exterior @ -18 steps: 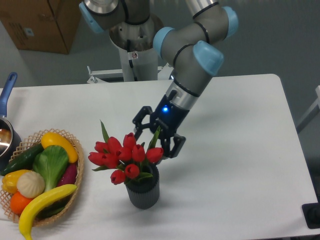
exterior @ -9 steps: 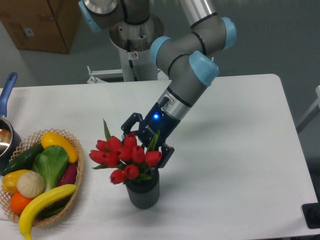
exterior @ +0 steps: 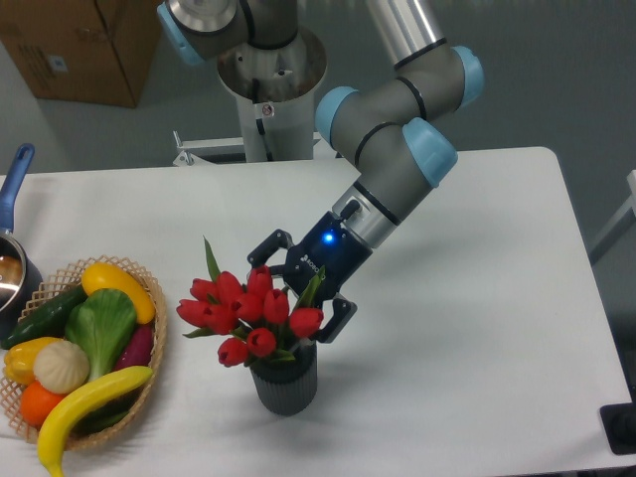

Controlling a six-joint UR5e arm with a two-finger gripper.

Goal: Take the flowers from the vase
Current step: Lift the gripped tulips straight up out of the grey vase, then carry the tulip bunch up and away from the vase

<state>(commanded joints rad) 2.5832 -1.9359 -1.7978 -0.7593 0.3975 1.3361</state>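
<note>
One small shift: my hand has moved slightly lower behind the flowers, fingers still wide, nothing gripped yet.

The gripper is wide open right behind the red flowers that stand in the dark vase.

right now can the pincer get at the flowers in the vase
Probably yes. The open pincer sits right behind the flowers, with one finger on each side of the back buds and leaves. Nothing stands between them; the basket is off to the side of the vase.
</note>
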